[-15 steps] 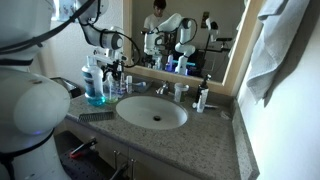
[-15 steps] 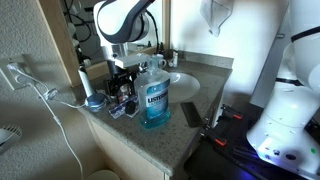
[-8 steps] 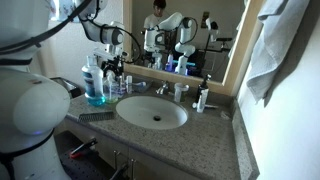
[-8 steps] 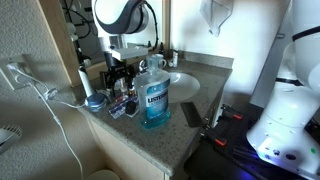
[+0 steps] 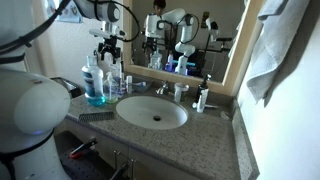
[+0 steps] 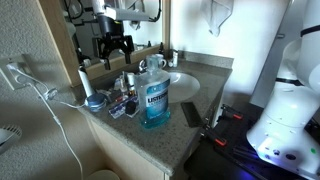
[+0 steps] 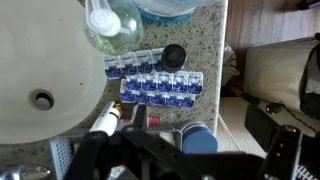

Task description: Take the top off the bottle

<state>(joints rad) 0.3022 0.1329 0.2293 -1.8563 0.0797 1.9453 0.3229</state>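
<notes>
The big clear bottle (image 5: pixel 95 86) of blue liquid stands on the counter beside the sink, also seen in an exterior view (image 6: pixel 155 97). Its small pale top (image 6: pixel 155 63) sits on the neck. My gripper (image 6: pixel 116 44) hangs in the air behind the bottle, its fingers spread and nothing between them; it also shows in an exterior view (image 5: pixel 110 47). In the wrist view the bottle's blue liquid (image 7: pixel 168 8) shows at the top edge, and my dark blurred fingers (image 7: pixel 190 160) fill the bottom.
A round sink (image 5: pixel 152 111) sits mid-counter with a faucet (image 5: pixel 161 88) behind it. A strip of blue packets (image 7: pixel 155 86), a black round cap (image 7: pixel 174 55) and a blue round lid (image 7: pixel 197 138) lie on the granite. Slim bottles (image 5: pixel 202 97) stand by the mirror. A comb (image 6: pixel 191 113) lies near the counter edge.
My gripper has risen from low beside the bottle to about level with its top. The bottle and its top have not moved.
</notes>
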